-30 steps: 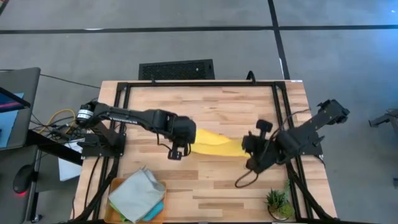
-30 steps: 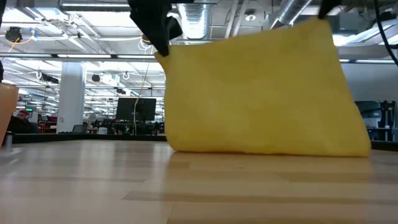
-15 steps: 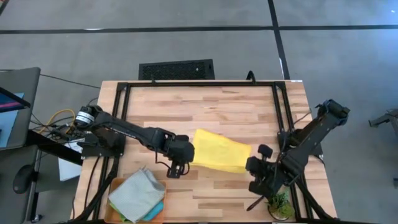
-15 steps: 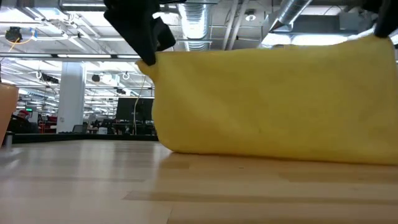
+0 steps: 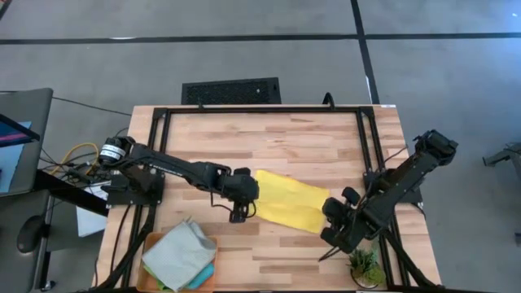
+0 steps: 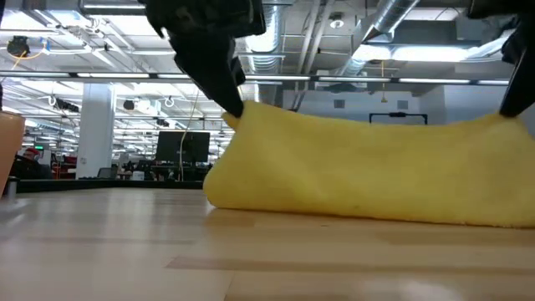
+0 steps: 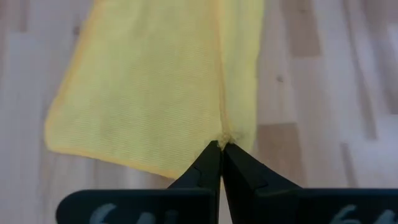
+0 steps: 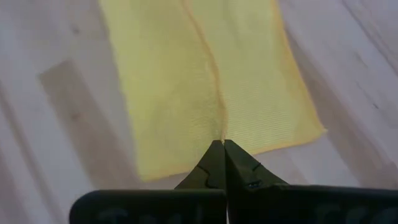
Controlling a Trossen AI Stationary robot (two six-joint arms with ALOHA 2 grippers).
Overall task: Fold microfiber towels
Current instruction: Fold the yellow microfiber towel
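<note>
The yellow towel (image 5: 285,201) is held up along a line across its middle between my two grippers, and its far part lies on the wooden table (image 5: 269,138). In the low view the yellow towel (image 6: 368,171) sags between the two held points. My left gripper (image 5: 241,213) is shut on the middle of the towel's left edge. My right gripper (image 5: 332,234) is shut on the middle of its right edge. The grey towel (image 5: 177,252) lies on the teal towel (image 5: 203,274) in the orange tray (image 5: 153,241). A bit of the green towel shows under the grey towel. My left gripper pinches the middle of the towel's left edge between its two fingertips, from above, pointing down. A ridge runs away from the pinch. The pinched spot is lifted and the towel's lower part (image 6: 251,201) rests on the table. My right gripper pinches the middle of the towel's right edge between its two fingertips, from above. A crease runs away from the pinch. The pinched spot is raised, the top edge between the grippers is slack, and the towel's bottom rests on the table.
The orange tray with the towels sits at the near left corner. A small green plant (image 5: 364,265) stands at the near right corner, close to my right gripper. A black frame (image 5: 260,110) borders the table. Bare wood lies far of the towel.
Both grippers have carried the towel's held middle toward the table's near edge and then down. The towel stood tall and fairly taut; now it is much lower, its top edge sags between the grippers, and more of it lies on the table.
</note>
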